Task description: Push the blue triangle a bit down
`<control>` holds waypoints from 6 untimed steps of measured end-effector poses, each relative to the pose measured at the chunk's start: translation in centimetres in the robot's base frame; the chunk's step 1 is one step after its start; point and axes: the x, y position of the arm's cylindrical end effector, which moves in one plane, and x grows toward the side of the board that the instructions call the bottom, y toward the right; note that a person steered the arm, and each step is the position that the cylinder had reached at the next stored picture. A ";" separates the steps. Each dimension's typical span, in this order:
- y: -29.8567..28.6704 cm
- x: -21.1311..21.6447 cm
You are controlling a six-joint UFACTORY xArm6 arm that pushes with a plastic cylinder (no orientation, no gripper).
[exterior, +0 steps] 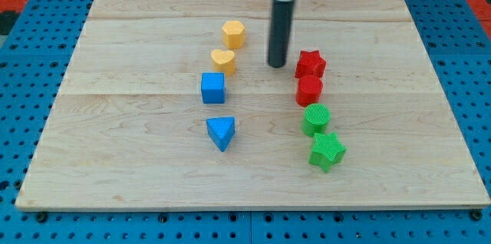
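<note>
The blue triangle (221, 132) lies on the wooden board (115, 121), a little left of centre and towards the view's bottom. A blue cube (213, 87) sits just above it. My tip (277, 65) rests on the board near the top centre, well above and to the right of the blue triangle. It stands between the yellow heart (224, 61) on its left and the red star (311, 64) on its right, touching neither.
A yellow hexagon (234, 34) sits above the yellow heart. Below the red star stand a red cylinder (309, 90), a green cylinder (316, 119) and a green star (327, 151) in a column. Blue pegboard (31, 60) surrounds the board.
</note>
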 end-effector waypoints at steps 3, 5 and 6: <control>-5.3 8.7; -7.1 12.2; -5.3 13.5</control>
